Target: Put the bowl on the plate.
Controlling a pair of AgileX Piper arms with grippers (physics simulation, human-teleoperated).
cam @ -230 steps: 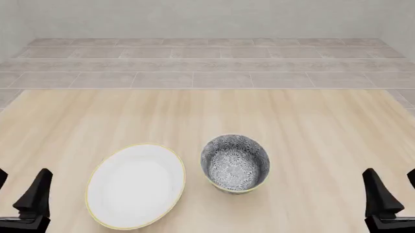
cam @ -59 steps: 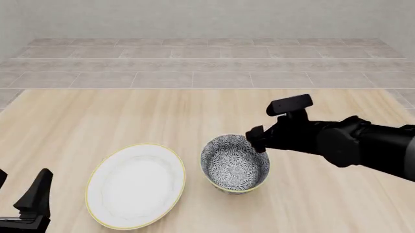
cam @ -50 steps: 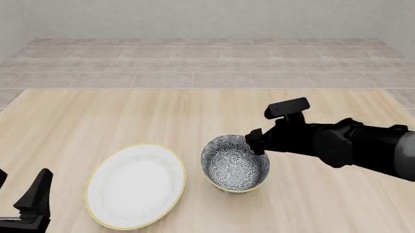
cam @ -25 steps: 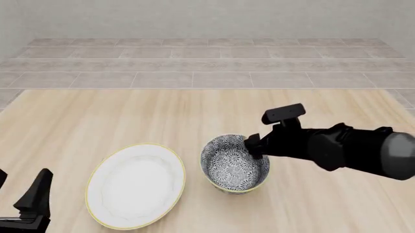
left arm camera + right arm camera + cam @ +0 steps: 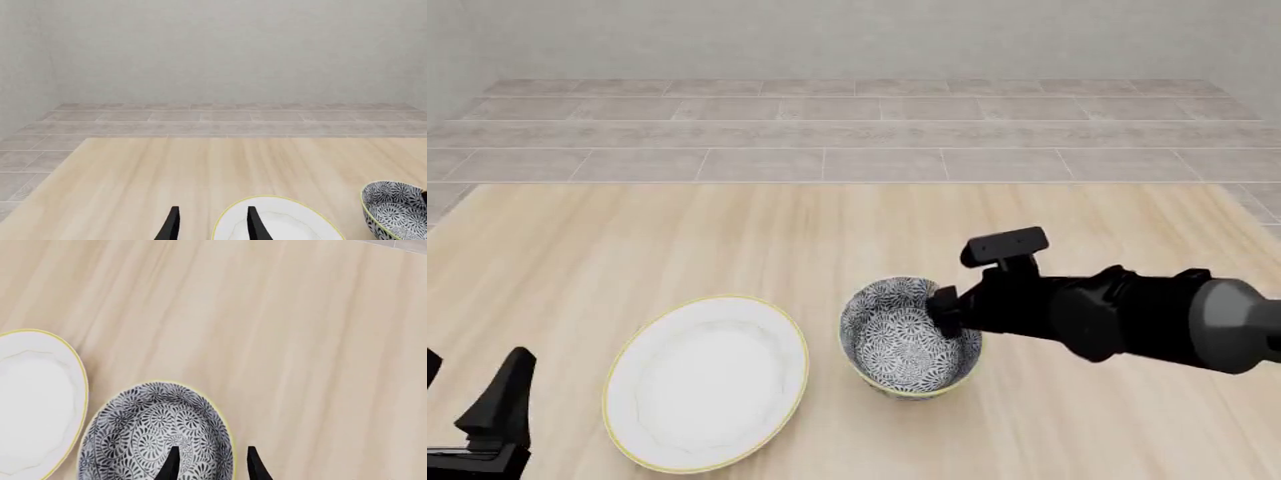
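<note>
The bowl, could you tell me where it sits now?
In the front view, the bowl stands on the table, just right of the plate, with the right tool at its rim.

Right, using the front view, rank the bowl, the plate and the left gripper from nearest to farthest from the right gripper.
1. bowl: directly at the right gripper, whose fingers straddle its right rim.
2. plate: left of the bowl.
3. left gripper: far left, at the near table edge.

I see right gripper point(image 5: 942, 312) fingertips lost against bowl point(image 5: 910, 338) wall in front view; contact unclear. Left gripper point(image 5: 494, 415) cut by frame edge (likewise plate point(image 5: 277, 225) in left wrist view).
</note>
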